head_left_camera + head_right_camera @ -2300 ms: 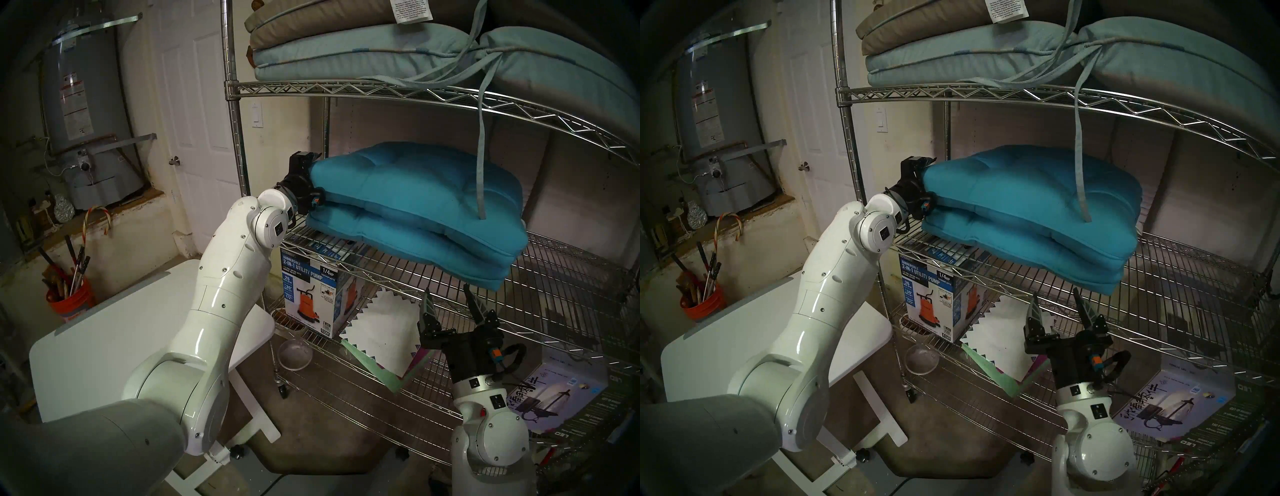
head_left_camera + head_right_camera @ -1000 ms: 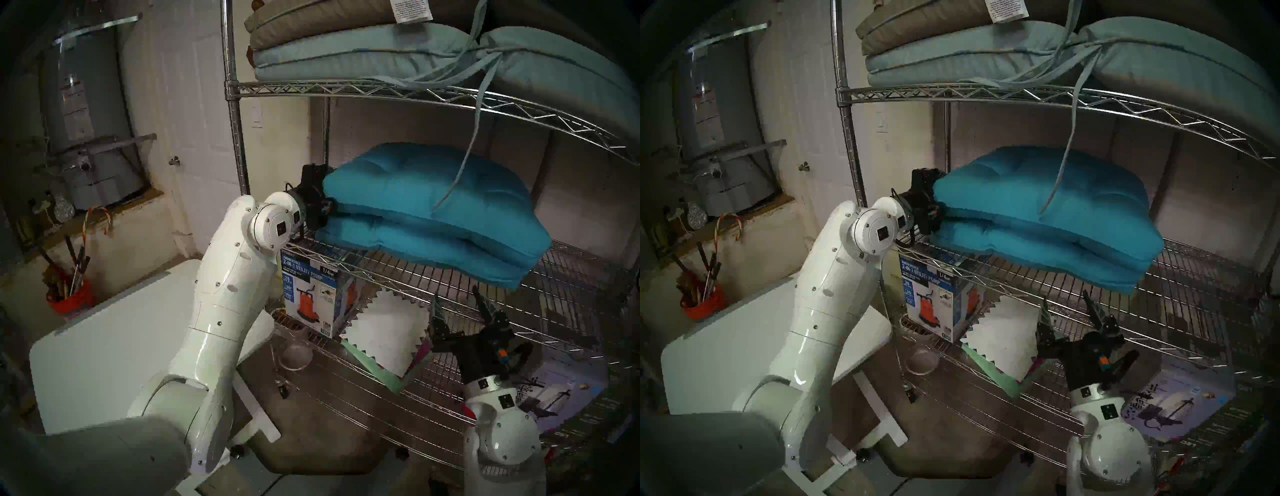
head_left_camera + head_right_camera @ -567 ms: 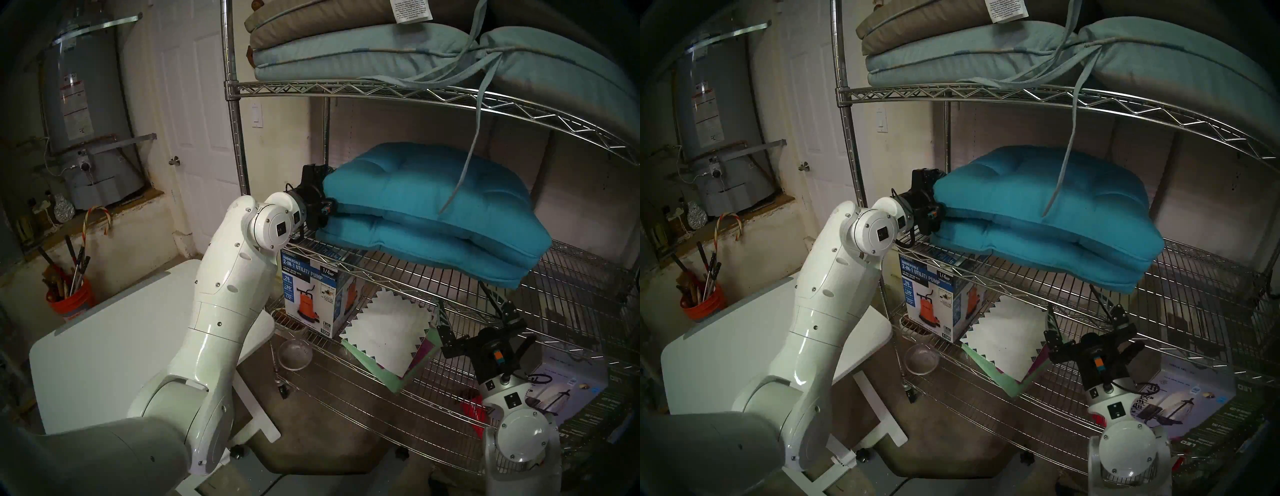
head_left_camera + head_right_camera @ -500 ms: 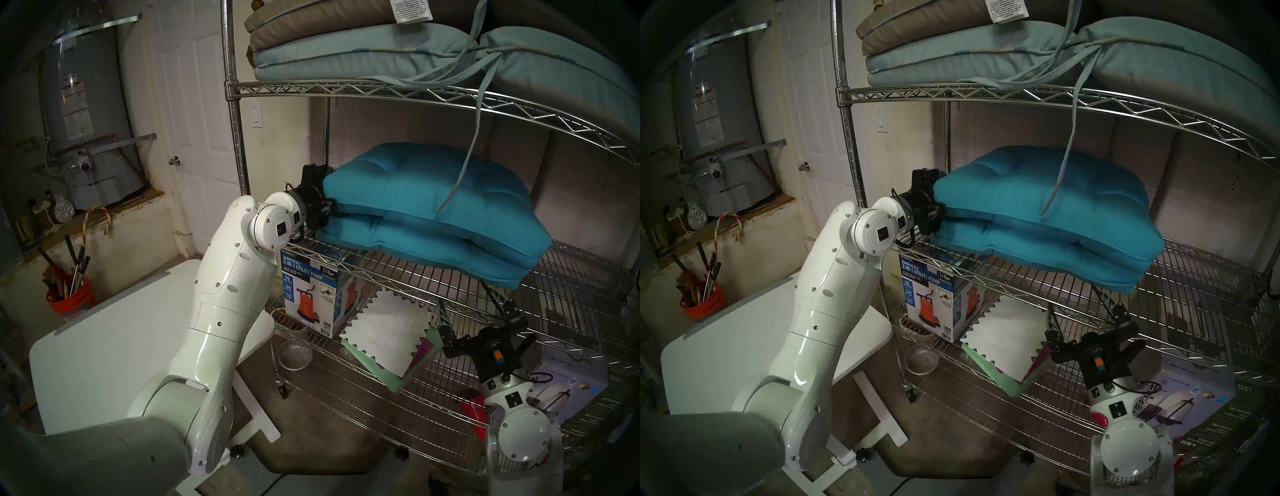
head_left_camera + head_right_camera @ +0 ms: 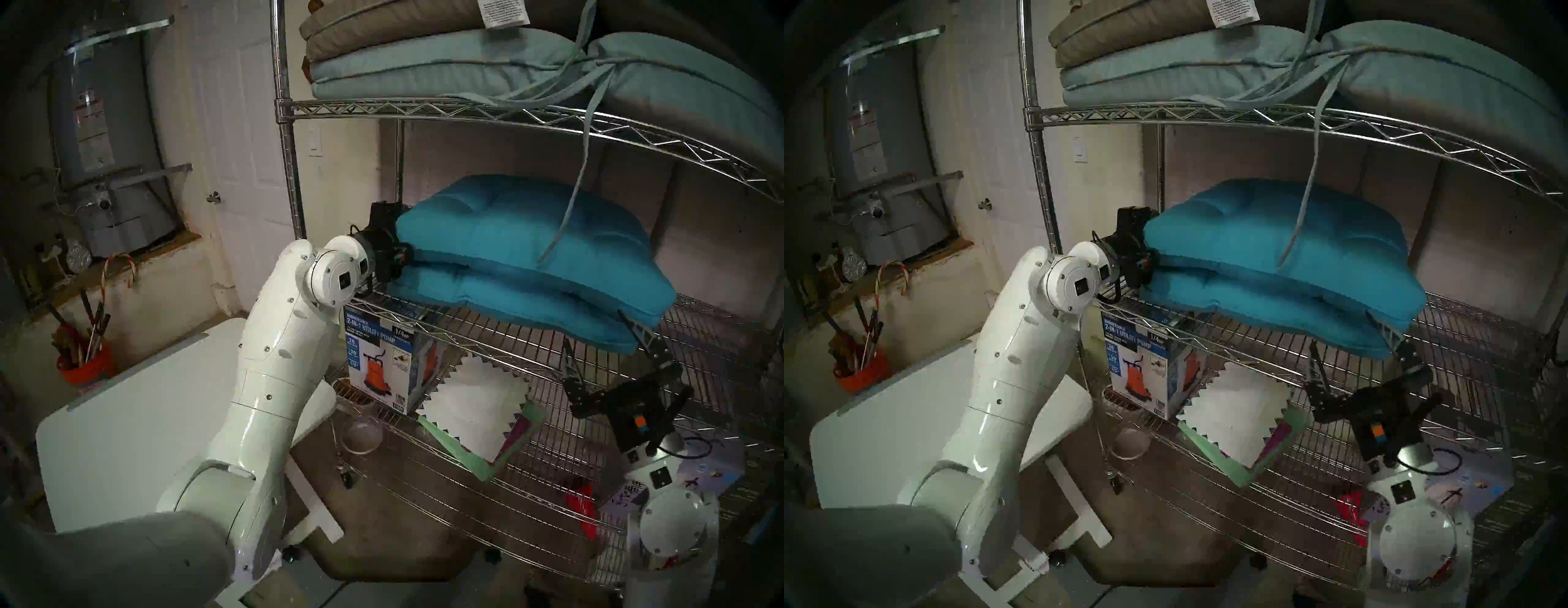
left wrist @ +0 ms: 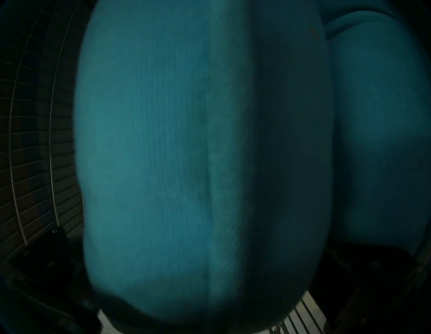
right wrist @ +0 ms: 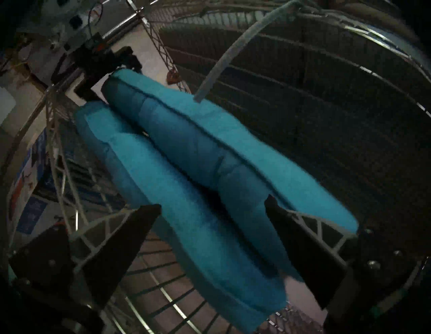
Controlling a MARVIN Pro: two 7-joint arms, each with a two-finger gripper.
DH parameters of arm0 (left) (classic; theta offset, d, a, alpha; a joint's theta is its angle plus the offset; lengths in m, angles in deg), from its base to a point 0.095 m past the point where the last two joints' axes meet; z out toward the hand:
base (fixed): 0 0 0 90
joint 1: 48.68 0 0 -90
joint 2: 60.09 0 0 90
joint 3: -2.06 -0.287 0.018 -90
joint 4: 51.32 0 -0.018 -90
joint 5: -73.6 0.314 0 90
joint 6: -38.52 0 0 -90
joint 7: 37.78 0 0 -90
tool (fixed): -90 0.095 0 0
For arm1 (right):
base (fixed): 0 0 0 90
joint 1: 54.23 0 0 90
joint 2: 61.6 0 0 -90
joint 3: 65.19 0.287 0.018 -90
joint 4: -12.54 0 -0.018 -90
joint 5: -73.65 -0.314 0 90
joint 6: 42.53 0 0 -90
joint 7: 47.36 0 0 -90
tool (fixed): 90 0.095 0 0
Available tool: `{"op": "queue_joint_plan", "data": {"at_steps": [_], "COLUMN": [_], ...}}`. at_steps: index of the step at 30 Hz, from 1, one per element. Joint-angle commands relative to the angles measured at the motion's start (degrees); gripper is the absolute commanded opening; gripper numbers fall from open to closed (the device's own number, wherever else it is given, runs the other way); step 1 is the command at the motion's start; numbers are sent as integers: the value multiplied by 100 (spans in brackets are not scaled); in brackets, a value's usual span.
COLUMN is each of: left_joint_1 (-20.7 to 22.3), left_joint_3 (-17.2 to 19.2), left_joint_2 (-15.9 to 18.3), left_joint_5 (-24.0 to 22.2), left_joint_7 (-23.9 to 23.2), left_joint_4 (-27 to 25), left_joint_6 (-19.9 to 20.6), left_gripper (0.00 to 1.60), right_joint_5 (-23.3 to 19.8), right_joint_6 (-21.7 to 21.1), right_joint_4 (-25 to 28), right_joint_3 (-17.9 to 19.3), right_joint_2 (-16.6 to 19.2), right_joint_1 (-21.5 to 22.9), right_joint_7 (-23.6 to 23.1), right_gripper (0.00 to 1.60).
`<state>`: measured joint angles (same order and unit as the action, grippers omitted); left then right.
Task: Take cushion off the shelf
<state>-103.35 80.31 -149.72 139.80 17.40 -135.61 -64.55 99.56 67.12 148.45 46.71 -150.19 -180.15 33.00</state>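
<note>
**Item: 2 teal tufted seat cushions, stacked**
Location: middle tier of the chrome wire shelf. The top cushion lies flat on the bottom cushion. The long axis of both runs across the head view, from the left post toward the near right corner, which lies behind the tier's front edge.

**Relation for the coming move**
The stack lies between the 2 grippers, 1 at each end of that axis. The left gripper is at the left end, level, pointing along the cushion. The right gripper sits below and in front of the right corner, pointing up and inward. Judged from this, the right arm is the one yet to close in; the left is already in place.

**Left gripper**
Jaws spread wide. In its wrist view the top cushion's end fills the gap between the fingers. Whether they press the fabric cannot be told.

**Right gripper**
Jaws wide apart, holding nothing. In the head views 1 finger overlaps the corner seam between the cushions; the other stands clear below. Contact is uncertain.

**Other**
A pale fabric tie hangs from the tier above onto the top cushion; it may drag when the cushion is pulled.
</note>
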Motion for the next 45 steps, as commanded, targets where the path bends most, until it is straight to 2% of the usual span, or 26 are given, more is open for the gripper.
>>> {"op": "queue_joint_plan", "data": {"at_steps": [1, 5, 9, 14, 19, 28, 34, 45], "left_joint_1": [18, 19, 19, 19, 19, 20, 20, 20], "left_joint_3": [-60, -60, -59, -59, -58, -57, -57, -56], "left_joint_2": [-84, -87, -88, -88, -89, -91, -92, -93], "left_joint_5": [-30, -33, -34, -33, -34, -36, -37, -38], "left_joint_7": [9, 8, 7, 6, 4, 5, 6, 7], "left_joint_4": [-21, -20, -20, -20, -20, -19, -18, -17], "left_joint_6": [-19, -21, -22, -22, -22, -25, -26, -29], "left_gripper": [160, 160, 160, 160, 160, 160, 160, 160], "right_joint_5": [-257, -431, -440, -329, 22, 386, 301, 497], "right_joint_6": [300, 399, 497, 577, 665, 765, 751, 949], "right_joint_4": [408, 408, 408, 408, 408, 408, 188, -465], "right_joint_3": [296, 656, 962, 1210, 1455, 1680, 1798, 1621], "right_joint_2": [-57, -50, 125, 381, 749, 1061, 1280, 1480], "right_joint_1": [-410, -629, -595, -421, -267, -9, 279, 624], "right_joint_7": [66, 26, -44, -116, -340, -501, -588, -545], "right_gripper": [160, 160, 160, 160, 160, 160, 160, 160]}}
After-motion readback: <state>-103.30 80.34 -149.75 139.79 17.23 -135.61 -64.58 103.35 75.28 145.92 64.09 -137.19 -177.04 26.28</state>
